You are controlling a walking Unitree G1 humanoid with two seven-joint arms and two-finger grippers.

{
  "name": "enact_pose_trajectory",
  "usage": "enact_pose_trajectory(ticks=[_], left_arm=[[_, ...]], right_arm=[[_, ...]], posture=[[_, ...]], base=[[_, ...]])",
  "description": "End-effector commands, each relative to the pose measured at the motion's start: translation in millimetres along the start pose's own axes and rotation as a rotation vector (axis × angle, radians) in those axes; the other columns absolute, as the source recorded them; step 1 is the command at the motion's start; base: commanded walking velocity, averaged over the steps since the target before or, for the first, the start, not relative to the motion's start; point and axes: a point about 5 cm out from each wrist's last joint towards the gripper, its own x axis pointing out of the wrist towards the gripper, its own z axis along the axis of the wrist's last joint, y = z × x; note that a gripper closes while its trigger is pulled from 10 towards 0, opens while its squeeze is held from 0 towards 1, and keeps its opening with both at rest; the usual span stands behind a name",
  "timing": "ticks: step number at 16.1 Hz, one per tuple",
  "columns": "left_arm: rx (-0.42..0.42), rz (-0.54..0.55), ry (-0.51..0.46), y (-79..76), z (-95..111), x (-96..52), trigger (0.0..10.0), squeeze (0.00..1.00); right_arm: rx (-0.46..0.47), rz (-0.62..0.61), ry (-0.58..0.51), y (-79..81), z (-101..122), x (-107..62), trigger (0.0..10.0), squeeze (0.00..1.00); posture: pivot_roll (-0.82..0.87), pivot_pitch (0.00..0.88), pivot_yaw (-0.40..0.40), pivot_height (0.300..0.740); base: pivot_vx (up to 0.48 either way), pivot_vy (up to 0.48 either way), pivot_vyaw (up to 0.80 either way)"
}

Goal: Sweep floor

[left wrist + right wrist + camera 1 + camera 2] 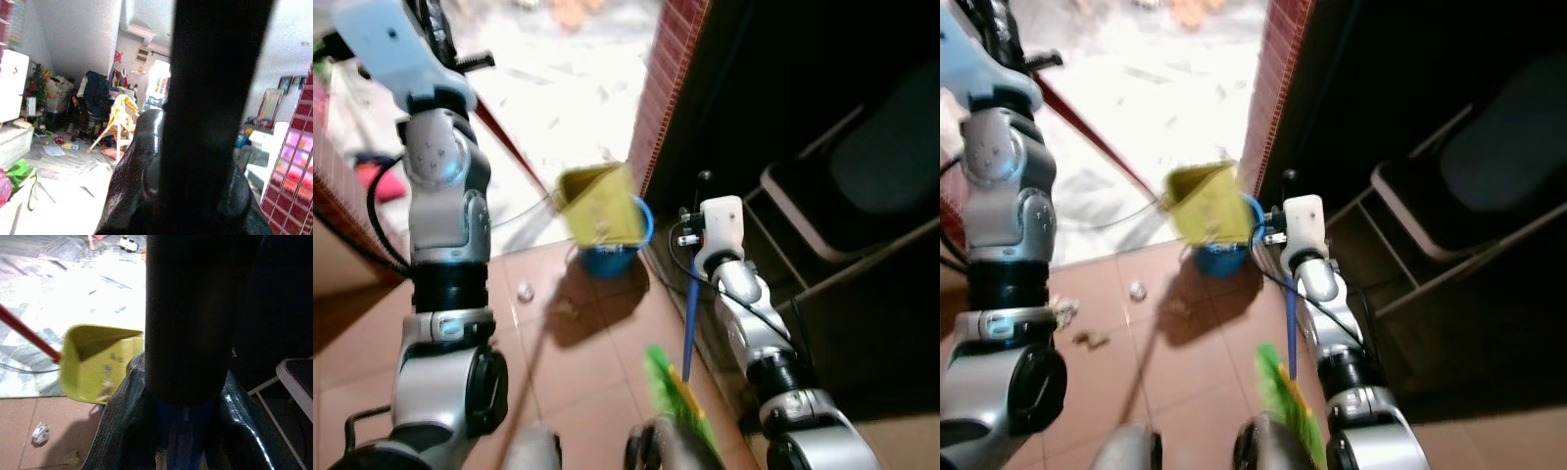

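Left eye view: the yellow dustpan hung over the blue bucket, crumbs just beside that bucket. Right wrist view: the right claw clenched the blue broom handle. Left wrist view: the left claw gripped a dark rod

The yellow dustpan is blurred, and it hides most of the blue bucket behind it. The green broom head is smeared and cut off by the bottom edge of the left eye view. The red handle disappears behind the left arm. In the right wrist view, the black fingers cover most of the blue broom stick. The small scraps on the floor are too small to identify.
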Motion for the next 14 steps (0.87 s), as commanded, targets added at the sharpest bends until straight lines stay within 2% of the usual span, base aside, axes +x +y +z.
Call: enact_pose_trajectory(ticks=[1,3,5,8,14], left_arm=[[-0.053,-0.044,-0.114,-15.2,22.3,3.8,10.0,0.00],[-0.053,-0.045,-0.112,-15.8,20.9,4.2,10.0,0.00],[-0.020,-0.062,-0.121,-17.8,20.3,3.7,10.0,0.00],[0.023,-0.117,-0.132,-27.7,15.1,-2.4,10.0,0.00],[0.028,-0.199,-0.102,-43.5,-0.5,-17.5,10.0,0.00]], right_arm=[[-0.004,-0.030,-0.007,-12.7,0.9,-1.7,10.0,0.00],[-0.001,-0.022,-0.011,-12.3,1.1,-1.7,10.0,0.00],[-0.001,-0.009,-0.019,-10.4,1.9,-2.2,10.0,0.00],[0.006,-0.001,-0.023,-9.3,2.1,-2.6,10.0,0.00],[0.011,-0.002,-0.025,-9.3,2.3,-2.9,10.0,0.00]], posture=[[-0.01,0.105,-0.088,0.740],[-0.01,0.102,-0.089,0.740],[-0.01,0.104,-0.089,0.740],[-0.01,0.107,-0.086,0.740],[-0.01,0.108,-0.084,0.740]], base=[[0.469,0.000,0.00],[0.459,0.000,0.00],[0.401,0.000,0.00],[0.000,0.000,0.00],[0.000,0.000,0.00]])
